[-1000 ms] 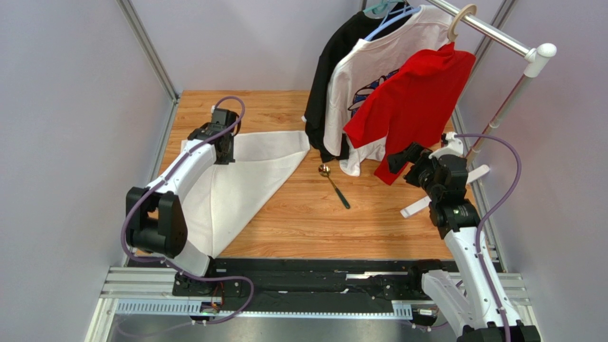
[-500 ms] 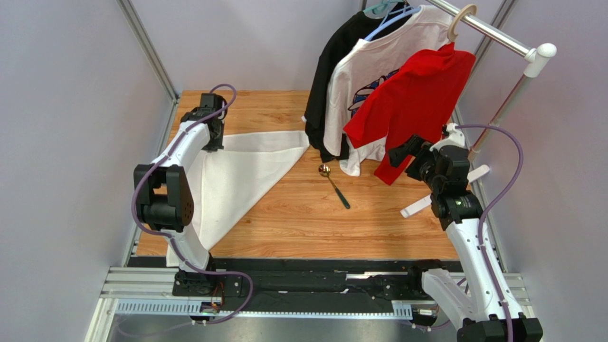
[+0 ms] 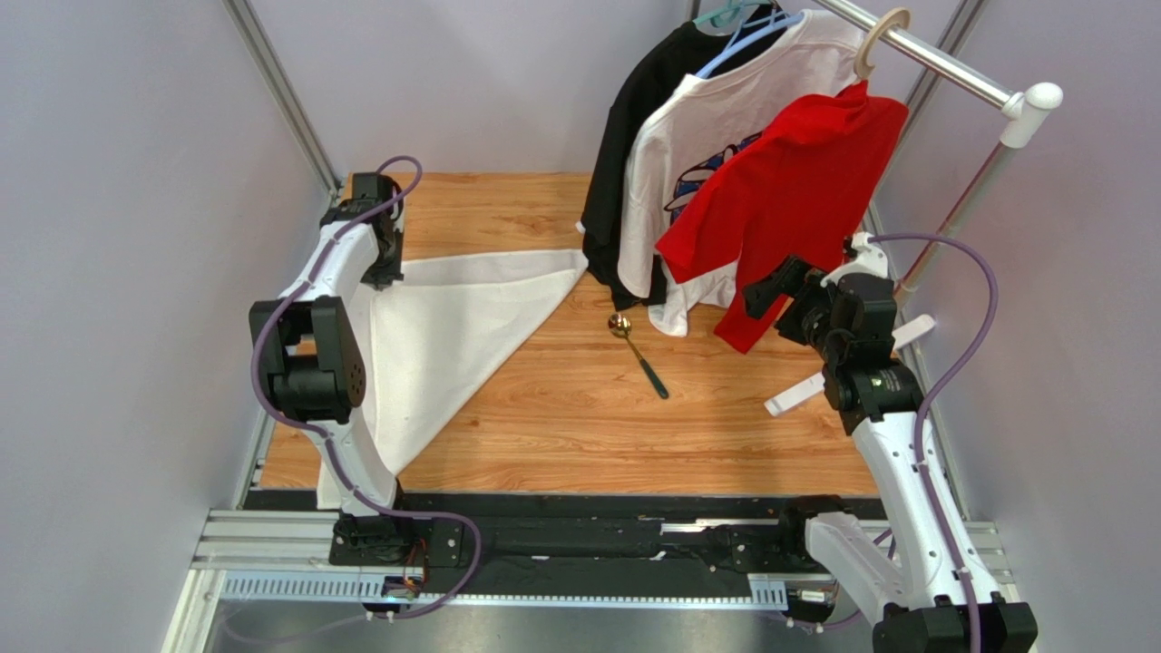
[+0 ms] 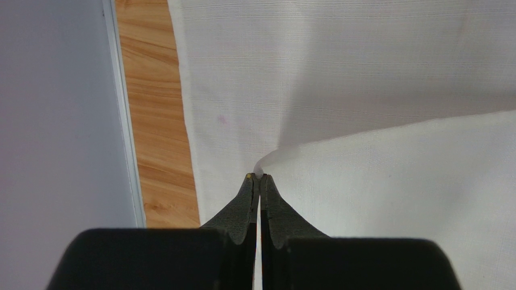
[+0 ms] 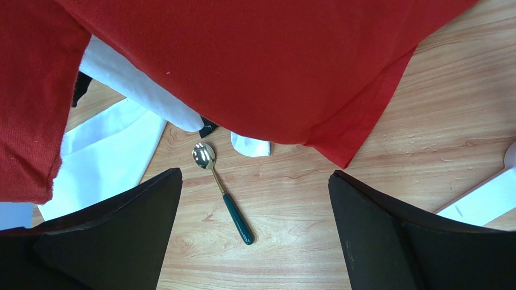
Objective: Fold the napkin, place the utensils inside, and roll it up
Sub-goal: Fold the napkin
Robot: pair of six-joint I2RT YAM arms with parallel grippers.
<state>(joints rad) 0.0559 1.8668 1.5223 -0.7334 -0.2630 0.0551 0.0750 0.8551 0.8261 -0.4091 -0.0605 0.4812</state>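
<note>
Finding: napkin [image 4: 363, 72] corner gripped
left pincer [image 4: 259, 178] clamped on it; right pincer [image 5: 254, 174] wide open, empty, facing spoon [image 5: 221, 190]

Napkin [image 3: 450, 327] on table [image 3: 654, 436], spoon [image 3: 638, 358] to its R

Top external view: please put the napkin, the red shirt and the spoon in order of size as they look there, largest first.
1. The red shirt and the napkin: about alike; the shirt hangs nearer the camera, so I do not rank them.
2. The spoon: by far the smallest.
</note>
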